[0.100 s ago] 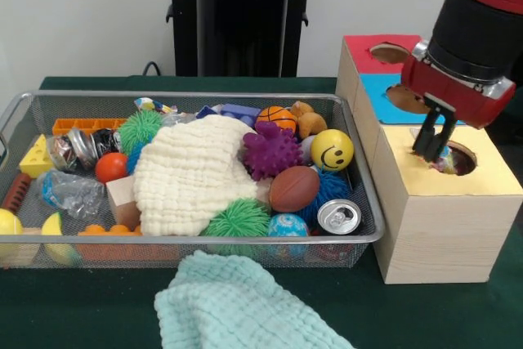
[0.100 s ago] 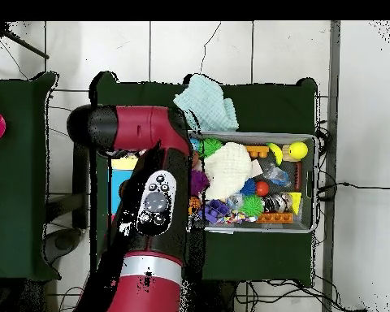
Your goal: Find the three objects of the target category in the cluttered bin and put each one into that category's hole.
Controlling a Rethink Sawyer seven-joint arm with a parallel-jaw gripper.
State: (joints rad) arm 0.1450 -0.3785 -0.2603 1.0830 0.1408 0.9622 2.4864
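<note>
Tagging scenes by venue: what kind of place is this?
Probably a robotics lab. A wire mesh bin of mixed toys sits on a green-covered table beside a wooden sorting box with coloured holes, and cables trail across a tiled floor.

The red arm (image 2: pixel 145 203) reaches over the box beside the bin (image 2: pixel 305 138) (mint cloth (image 2: pixel 208 101) in front).

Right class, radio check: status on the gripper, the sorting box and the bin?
Gripper over yellow hole of wooden sorting box, small object between its fingers. Wire mesh bin still cluttered. Cream cloth covering toys.
</note>
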